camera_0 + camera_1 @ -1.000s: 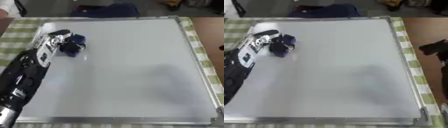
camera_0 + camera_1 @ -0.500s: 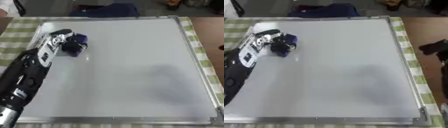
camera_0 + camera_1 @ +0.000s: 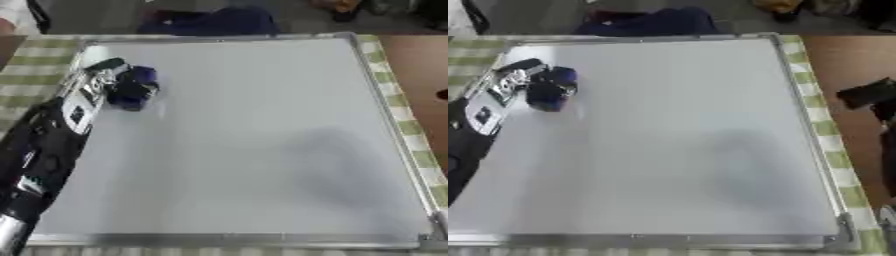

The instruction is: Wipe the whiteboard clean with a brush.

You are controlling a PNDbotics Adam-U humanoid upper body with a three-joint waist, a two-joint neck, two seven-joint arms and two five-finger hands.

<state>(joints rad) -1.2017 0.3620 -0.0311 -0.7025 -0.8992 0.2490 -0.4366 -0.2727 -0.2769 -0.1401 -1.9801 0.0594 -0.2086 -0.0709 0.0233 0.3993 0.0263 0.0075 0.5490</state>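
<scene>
I have the left robot hand [image 3: 98, 85] curled around the blue brush [image 3: 132, 88], pressed on the whiteboard [image 3: 254, 140] near its far-left corner. Wiping is in hand; next I'd sweep further left. The right robot hand [image 3: 872, 95] idles off-board; its fingers I can't judge.

Whiteboard [image 3: 262, 150] lies flat, nearly all bare: open sweep from centre to right and near edges. Only obstruction at far-left corner: left hand [image 3: 92, 90] with blue brush [image 3: 131, 89], arm along left edge. Raised metal frame [image 3: 385, 110] rims board. Right hand [image 3: 872, 95] off board, beyond right edge.
</scene>
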